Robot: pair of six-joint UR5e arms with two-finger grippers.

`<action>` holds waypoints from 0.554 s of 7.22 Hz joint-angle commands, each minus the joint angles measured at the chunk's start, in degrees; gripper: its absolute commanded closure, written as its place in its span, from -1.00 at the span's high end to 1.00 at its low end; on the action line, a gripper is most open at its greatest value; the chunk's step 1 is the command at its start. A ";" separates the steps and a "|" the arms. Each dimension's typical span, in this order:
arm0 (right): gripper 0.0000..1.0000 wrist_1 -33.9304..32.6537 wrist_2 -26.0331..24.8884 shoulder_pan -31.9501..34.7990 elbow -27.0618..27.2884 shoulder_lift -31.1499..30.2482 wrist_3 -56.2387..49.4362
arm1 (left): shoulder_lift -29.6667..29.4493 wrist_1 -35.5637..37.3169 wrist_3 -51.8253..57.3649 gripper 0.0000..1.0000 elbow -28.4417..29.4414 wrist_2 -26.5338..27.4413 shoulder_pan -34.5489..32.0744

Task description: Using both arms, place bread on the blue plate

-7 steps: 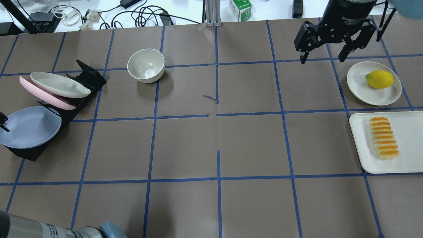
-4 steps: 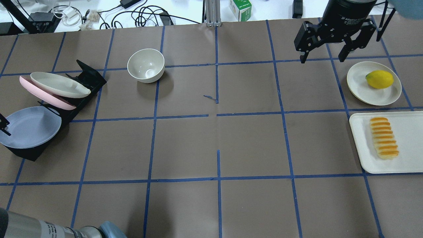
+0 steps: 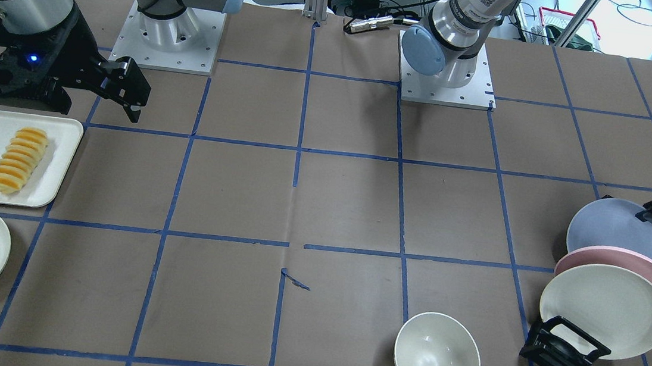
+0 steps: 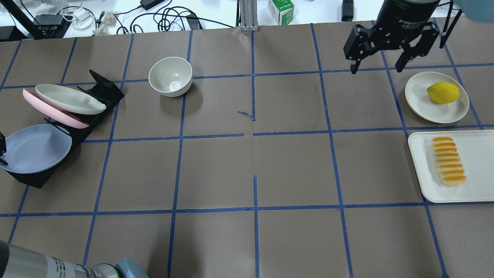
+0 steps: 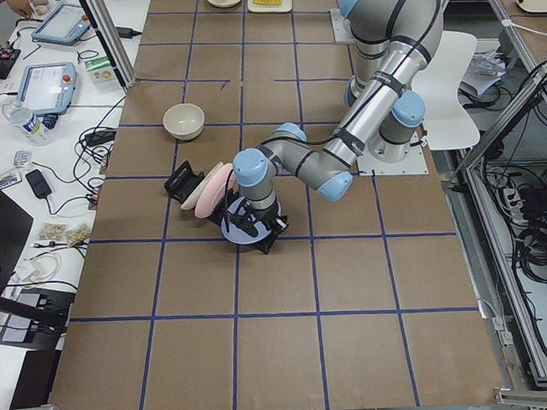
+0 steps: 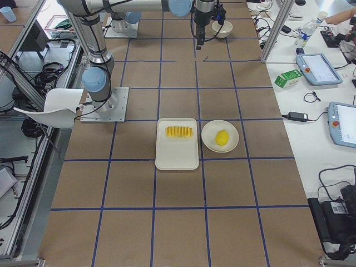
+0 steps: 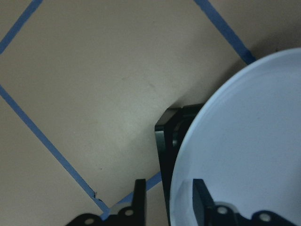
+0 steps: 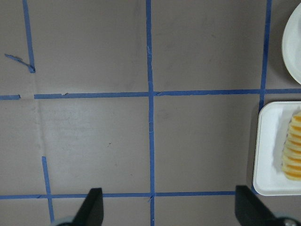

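Left gripper [image 7: 168,184], jaws parted, straddles the left rim of the round pale lavender-blue plate [image 7: 244,141] in a black rack [image 7: 165,136]. Golden ridged bread loaf [image 4: 447,161] lies near-to-far on a white tray [image 4: 478,172], right of the spread-wide right gripper [image 4: 376,71].

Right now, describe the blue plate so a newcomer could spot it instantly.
At the left end of the brown table in the overhead view, a black slotted rack holds three tilted round plates. The pale lavender-blue plate sits nearest the robot; its neighbours are a pink plate and a cream-white plate.
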 commanded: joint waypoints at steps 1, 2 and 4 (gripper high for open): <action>1.00 0.10 -0.07 -0.07 0.00 0.02 -0.46 | 1.60 -0.58 1.39 -1.00 0.03 -0.17 -0.35; 1.00 -0.07 -0.24 -0.16 0.00 0.02 -0.54 | 1.87 -1.28 2.10 -1.00 0.03 -0.17 -0.26; 1.00 0.28 -0.24 -2.95 0.00 -0.07 -1.07 | 2.75 -2.51 2.63 -1.00 0.99 0.01 -0.26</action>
